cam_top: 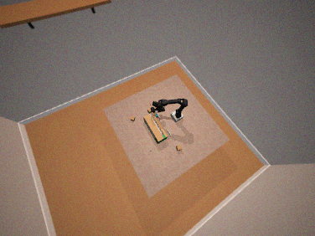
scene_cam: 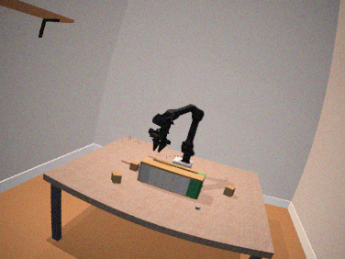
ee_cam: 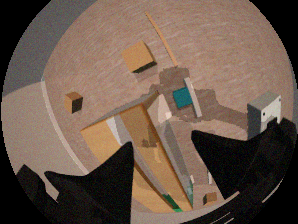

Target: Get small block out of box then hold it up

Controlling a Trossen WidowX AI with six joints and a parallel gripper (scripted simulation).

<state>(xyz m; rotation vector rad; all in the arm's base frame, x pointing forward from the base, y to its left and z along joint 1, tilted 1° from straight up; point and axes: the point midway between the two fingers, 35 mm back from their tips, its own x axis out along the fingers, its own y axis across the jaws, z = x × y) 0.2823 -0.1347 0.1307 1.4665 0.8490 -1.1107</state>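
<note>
The small teal block (ee_cam: pixel 182 97) (cam_top: pixel 157 115) lies on the table outside the box, just off one end, beside a short white strip (ee_cam: pixel 193 98); it is hidden in the exterior view. The box (ee_cam: pixel 95 133) (scene_cam: pixel 165 179) (cam_top: pixel 152 125) stands upright, with an orange top, a clear front and a green section (scene_cam: pixel 194 188) at its other end. My gripper (ee_cam: pixel 162 140) (scene_cam: pixel 157 151) is open and empty, raised above the table near the block's end of the box. In the wrist view the block is beyond the fingertips, nearer the right finger.
Wooden cubes stand near the box (ee_cam: pixel 137 55) (scene_cam: pixel 134 166), farther left (scene_cam: pixel 116 177) and off the green end (scene_cam: pixel 229 190). A thin stick (ee_cam: pixel 161 37) lies beyond the block. A tiny bluish piece (scene_cam: pixel 197 208) lies before the box. The arm's pale base (scene_cam: pixel 183 162) is behind it.
</note>
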